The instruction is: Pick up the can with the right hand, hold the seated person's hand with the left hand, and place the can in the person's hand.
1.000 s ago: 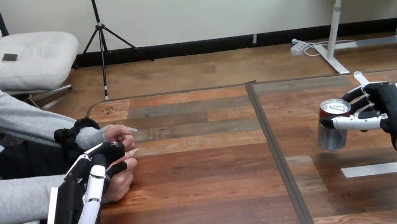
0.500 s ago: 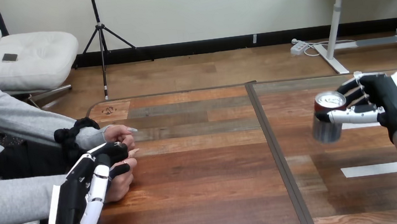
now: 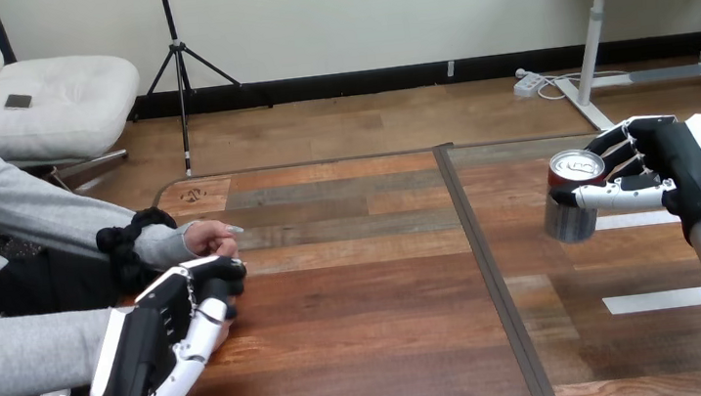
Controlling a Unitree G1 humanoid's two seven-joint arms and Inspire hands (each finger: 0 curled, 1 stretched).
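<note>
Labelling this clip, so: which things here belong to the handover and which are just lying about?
Job:
silver metal can, gripped in the right hand
left hand
the person's hand

Lying about:
two white tape strips on the wooden table

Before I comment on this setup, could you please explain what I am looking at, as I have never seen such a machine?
This picture comes from a camera on a humanoid robot's head, looking down across a wooden table. The two black-and-white machine parts are the robot's own hands, reaching in from the lower left and lower right. Its right hand has its fingers and thumb curled round a silver can, gripping it from the side. Its left hand is at the table's left edge, over the end of a seated person's nearer grey sleeve. I cannot tell whether it holds anything there. The person's hand shows just beyond it, at the table's edge.
</note>
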